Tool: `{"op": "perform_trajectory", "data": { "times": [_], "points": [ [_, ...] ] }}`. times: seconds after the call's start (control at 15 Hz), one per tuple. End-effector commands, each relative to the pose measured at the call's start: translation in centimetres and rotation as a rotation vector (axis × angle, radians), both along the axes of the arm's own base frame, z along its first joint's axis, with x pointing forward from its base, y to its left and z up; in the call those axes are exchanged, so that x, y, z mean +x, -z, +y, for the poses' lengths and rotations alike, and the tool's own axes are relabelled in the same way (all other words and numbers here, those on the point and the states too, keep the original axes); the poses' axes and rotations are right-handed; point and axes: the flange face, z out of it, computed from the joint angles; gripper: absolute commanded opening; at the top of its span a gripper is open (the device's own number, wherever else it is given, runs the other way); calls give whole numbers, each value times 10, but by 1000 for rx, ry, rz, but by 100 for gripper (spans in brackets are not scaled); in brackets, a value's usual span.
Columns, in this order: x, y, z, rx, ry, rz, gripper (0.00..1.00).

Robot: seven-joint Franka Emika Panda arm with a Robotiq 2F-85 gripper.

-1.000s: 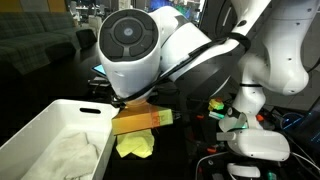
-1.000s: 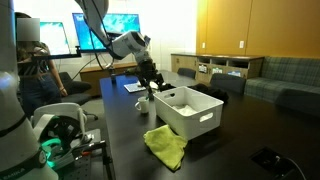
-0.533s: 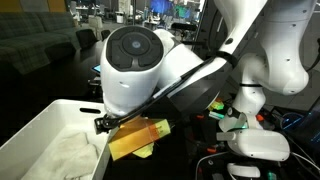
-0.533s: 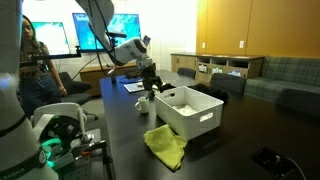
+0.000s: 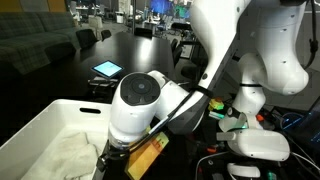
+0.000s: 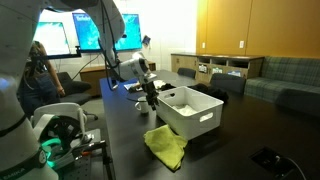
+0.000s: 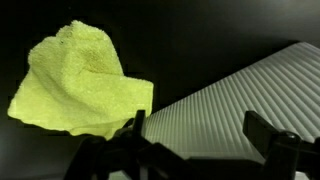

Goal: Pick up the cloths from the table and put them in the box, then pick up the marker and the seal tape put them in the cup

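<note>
The arm's large white joint (image 5: 140, 105) fills the middle of an exterior view and hides part of the gripper and the yellow cloth behind it. A tan-orange part (image 5: 148, 157) shows under the joint, and what it is cannot be told. In the wrist view the gripper (image 7: 194, 122) enters from the bottom edge. Its two dark fingers (image 7: 136, 125) stand wide apart with nothing between them, and their lower parts are cut off by the frame. The yellow cloth (image 7: 80, 85) lies crumpled on the dark table (image 7: 200, 30), up and to the side of the fingers and not touching them. A white ribbed surface (image 7: 235, 105), apparently the box, runs out of the frame at the right edge. In an exterior view the gripper (image 6: 150, 97) hangs low just beside the box (image 6: 190, 112), on its left side. It is too small there to show the finger gap. The yellow cloth (image 6: 167, 143) rests on the table (image 6: 125, 135) just beside the box's near corner. The off-white cloth (image 5: 70, 155) lies inside the box (image 5: 45, 120), which is cut off by the bottom and left edges. A lit tablet (image 5: 107, 69) and wall screens (image 6: 90, 30) show content too small to read.
</note>
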Motion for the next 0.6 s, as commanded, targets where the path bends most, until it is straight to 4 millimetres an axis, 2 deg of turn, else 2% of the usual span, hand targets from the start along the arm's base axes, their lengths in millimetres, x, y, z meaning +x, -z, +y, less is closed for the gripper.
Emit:
{"op": "perform_trajectory", "data": {
  "times": [0.0,0.2,0.53],
  "points": [
    [-8,13,-22,54,-185,34,100],
    [-15,22,-44,54,-276,81,100],
    [-9,35,-70,8,-323,180,100]
  ]
}}
